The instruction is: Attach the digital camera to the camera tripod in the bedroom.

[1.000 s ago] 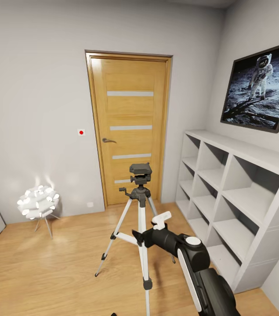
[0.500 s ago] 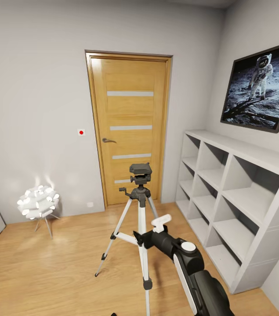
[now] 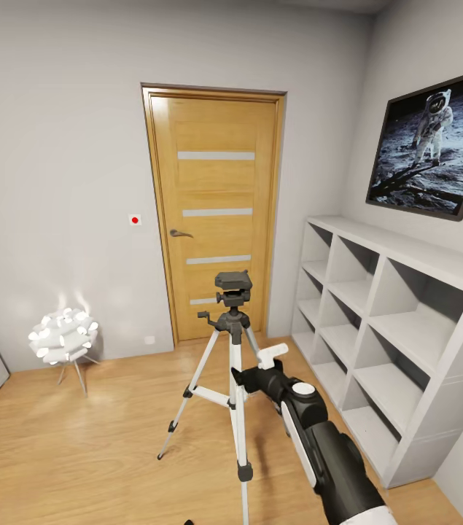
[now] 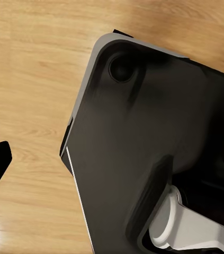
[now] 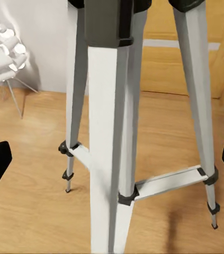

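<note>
Camera tripod (image 3: 232,343) stands on wood floor (image 3: 85,445) before door (image 3: 216,211). Your right gripper (image 3: 249,368) just beside its legs, fingers spread, holding nothing. Left gripper: can't tell state.

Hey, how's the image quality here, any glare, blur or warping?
Head view: wide-angle warping bends the white cube shelf; the white ball lamp blooms, throwing glare on the grey wall. Right wrist view: silver-legged camera tripod sharp, close. Left wrist view: dark robot body soft and shadowed.

Right arm (image 3: 318,445): glossy black shell, white side stripe, round white joint cap. Gripper fingers (image 3: 271,356) black. Left wrist view: dark grey-edged body panel (image 4: 143,143).
</note>
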